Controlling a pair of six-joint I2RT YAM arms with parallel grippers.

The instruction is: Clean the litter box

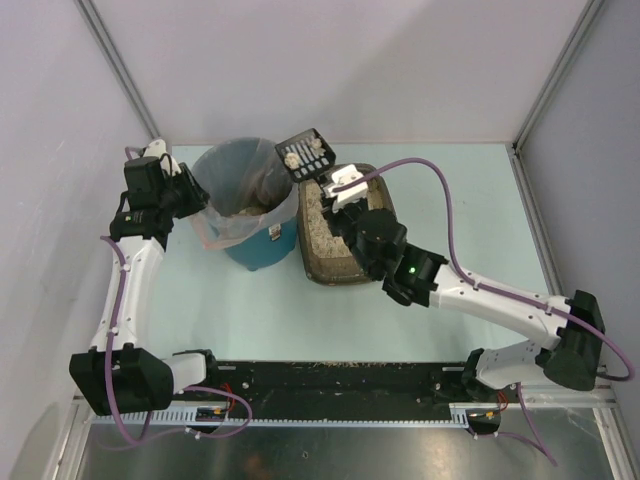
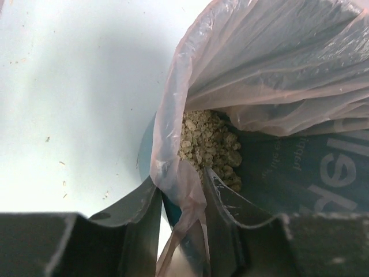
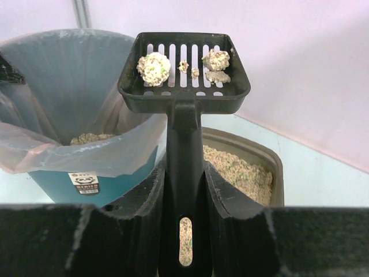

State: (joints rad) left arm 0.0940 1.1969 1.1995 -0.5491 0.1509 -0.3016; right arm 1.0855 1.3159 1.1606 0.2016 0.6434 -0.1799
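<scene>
We see what appears to be a robotics lab test cell rather than a home: plain lilac wall panels (image 1: 330, 60) framed by aluminium posts (image 1: 120, 68), a pale blue table (image 1: 300, 320), and a left arm (image 1: 130, 290) and right arm (image 1: 500, 305) bolted to a black rail (image 1: 340, 385), trailing purple cables (image 1: 447, 210).

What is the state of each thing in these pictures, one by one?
litter box, uncovered, holds beige litter.
scoop, raised, level, carrying clumps.
bin, open, lined, some litter inside.
left gripper, around the liner rim, grip unclear.
right gripper, shut on the scoop.
</scene>
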